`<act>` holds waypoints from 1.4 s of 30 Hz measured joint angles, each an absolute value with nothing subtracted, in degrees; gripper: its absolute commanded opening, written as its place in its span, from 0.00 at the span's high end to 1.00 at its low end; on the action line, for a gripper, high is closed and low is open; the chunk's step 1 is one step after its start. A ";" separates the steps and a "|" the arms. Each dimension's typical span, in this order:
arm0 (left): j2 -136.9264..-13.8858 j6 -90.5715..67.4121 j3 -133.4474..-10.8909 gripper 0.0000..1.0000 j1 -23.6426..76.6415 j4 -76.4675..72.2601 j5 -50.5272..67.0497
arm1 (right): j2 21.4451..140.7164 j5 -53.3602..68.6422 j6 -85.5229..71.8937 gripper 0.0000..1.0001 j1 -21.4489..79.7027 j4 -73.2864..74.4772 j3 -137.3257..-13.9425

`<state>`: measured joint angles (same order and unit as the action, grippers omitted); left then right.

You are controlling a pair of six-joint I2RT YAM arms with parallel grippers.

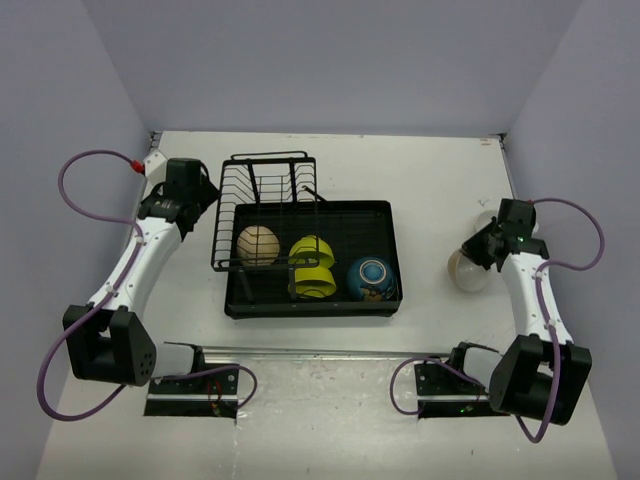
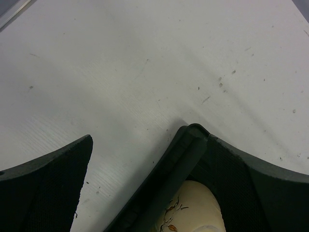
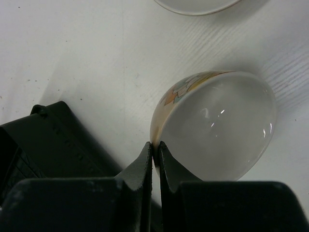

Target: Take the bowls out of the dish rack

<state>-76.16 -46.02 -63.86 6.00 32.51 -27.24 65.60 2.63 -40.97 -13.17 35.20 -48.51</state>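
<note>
**Right arm holds a bowl clear of the rack while the left waits open**

The left gripper (image 1: pixel 185 195) hangs released and empty at ten o'clock of the dish rack (image 1: pixel 315 208), likely parked clear. Inside sit a tan bowl (image 1: pixel 258 245), two lime-green bowls (image 1: pixel 312 266) and a blue bowl (image 1: pixel 372 278). At three o'clock, well apart, the right gripper (image 3: pixel 155 149) pinches the rim of a tilted cream-white bowl (image 3: pixel 217 130) low over the table (image 1: pixel 430 180). A second bowl (image 3: pixel 193 4) crowds its twelve o'clock, and the room toward six looks freer.

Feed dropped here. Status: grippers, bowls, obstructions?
Left gripper open, empty. Right gripper shut on cream-white bowl rim, outside dish rack. Racked: tan bowl, lime-green pair, blue bowl. Second bowl nearby.
</note>
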 measured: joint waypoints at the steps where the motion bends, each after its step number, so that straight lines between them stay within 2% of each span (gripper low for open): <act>1: -76.16 -46.02 -63.86 0.00 6.00 32.53 -27.24 | 65.69 2.42 -40.77 1.00 -13.17 35.35 -48.27; 25: -75.75 -46.50 -63.86 0.00 6.00 34.02 -28.58 | 80.27 1.54 -39.94 1.00 -7.86 30.44 -50.50; 42: -75.81 -46.39 -64.97 0.00 6.00 35.03 -28.95 | 82.43 -13.39 -40.03 1.00 -7.94 36.03 -52.27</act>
